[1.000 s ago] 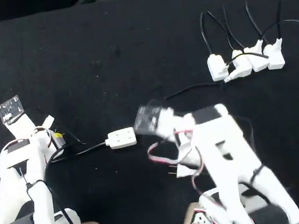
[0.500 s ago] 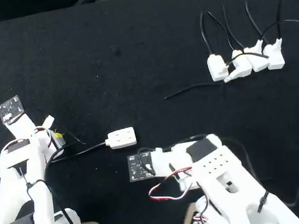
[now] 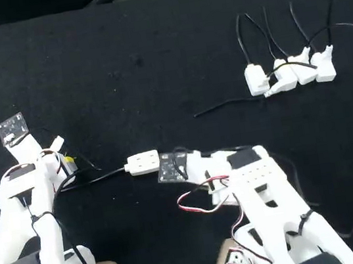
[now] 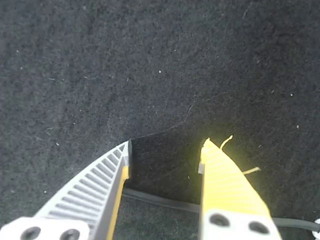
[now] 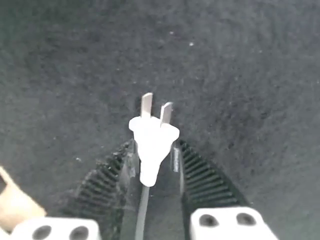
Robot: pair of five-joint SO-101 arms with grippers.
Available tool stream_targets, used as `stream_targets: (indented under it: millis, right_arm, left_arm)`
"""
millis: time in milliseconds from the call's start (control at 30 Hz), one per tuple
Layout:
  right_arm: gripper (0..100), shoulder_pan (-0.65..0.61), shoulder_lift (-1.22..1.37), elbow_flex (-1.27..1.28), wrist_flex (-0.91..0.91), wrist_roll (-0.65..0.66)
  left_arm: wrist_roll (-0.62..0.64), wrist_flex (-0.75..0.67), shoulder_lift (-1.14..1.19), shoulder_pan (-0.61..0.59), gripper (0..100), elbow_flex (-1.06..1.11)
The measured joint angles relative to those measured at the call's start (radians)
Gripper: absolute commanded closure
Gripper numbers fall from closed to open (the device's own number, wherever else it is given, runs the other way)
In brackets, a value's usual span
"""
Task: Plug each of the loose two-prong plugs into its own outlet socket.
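now | right gripper [image 5: 152, 146] clamps plug [image 5: 152, 136] | left gripper [image 4: 166, 145] straddles cable [image 4: 160, 199]

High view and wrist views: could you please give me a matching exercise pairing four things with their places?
1. two-prong plug
2. outlet socket
3. four white plugs
4. black cable

A. far right part of the table
B. clamped in the right gripper
C. crossing beneath the open left gripper
D. lying between the two arms

Pairs: 1-B, 2-D, 3-A, 4-C
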Motion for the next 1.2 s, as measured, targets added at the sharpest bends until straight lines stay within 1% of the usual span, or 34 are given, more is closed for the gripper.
stream_targets:
  millis: [67, 200, 300, 433, 700, 767, 867, 900, 1000, 1100, 1133, 1200]
  right_arm:
    - [98.7, 0.000, 0.000, 0.000, -0.011, -0.034]
    - [98.9, 0.003, -0.002, -0.002, -0.014, -0.084]
    - [98.8, -0.020, -0.002, -0.008, 0.000, -0.109]
    - [98.8, -0.032, -0.002, -0.017, 0.032, -0.115]
    - [98.2, -0.038, -0.002, -0.017, 0.038, -0.115]
    - [94.9, -0.055, -0.002, -0.017, 0.040, -0.115]
    - [87.2, -0.100, -0.008, 0.008, 0.044, -0.121]
    - [86.4, -0.117, -0.002, 0.017, 0.041, -0.132]
    - [90.6, -0.157, -0.002, 0.023, 0.048, -0.158]
    - [99.3, -0.158, -0.002, 0.025, 0.020, -0.170]
    - [98.0, -0.160, -0.002, 0.025, 0.006, -0.170]
    - [98.9, -0.160, -0.002, 0.025, -0.014, -0.173]
  left_arm:
    - [0.000, 0.000, 0.000, 0.000, 78, 0.000]
    - [0.000, 0.000, 0.000, 0.000, 78, 0.000]
    - [0.000, 0.000, 0.000, 0.000, 78, 0.000]
    - [0.000, 0.000, 0.000, 0.000, 78, 0.000]
    - [0.000, 0.000, 0.000, 0.000, 78, 0.000]
    - [0.000, 0.000, 0.000, 0.000, 78, 0.000]
    - [0.000, 0.000, 0.000, 0.000, 78, 0.000]
    - [0.000, 0.000, 0.000, 0.000, 78, 0.000]
    - [0.000, 0.000, 0.000, 0.000, 78, 0.000]
    - [0.000, 0.000, 0.000, 0.000, 78, 0.000]
    - [0.000, 0.000, 0.000, 0.000, 78, 0.000]
    - [0.000, 0.000, 0.000, 0.000, 78, 0.000]
